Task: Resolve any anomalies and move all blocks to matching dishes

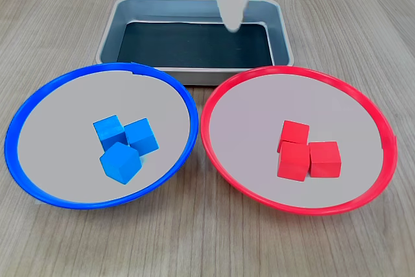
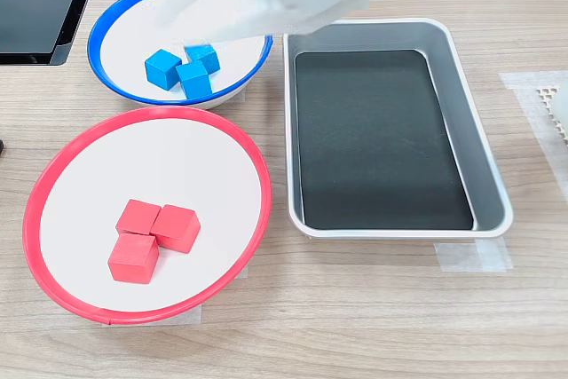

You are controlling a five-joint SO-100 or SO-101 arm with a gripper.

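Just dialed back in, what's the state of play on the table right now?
Sorting looks done. Three blue blocks sit in the blue-rimmed dish, and three red blocks sit in the red-rimmed dish. The grey tray holds nothing. The white gripper hangs above the tray and the blue-rimmed dish, carrying no block; its jaws are too blurred to read.

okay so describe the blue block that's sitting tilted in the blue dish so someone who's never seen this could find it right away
In the first exterior view, find the blue-rimmed dish on the first exterior view's left, beside the red-rimmed dish. Three blue cubes cluster near its middle. The tilted blue block is the one nearest the camera, turned corner-on, while the other two blue cubes behind it sit flat.
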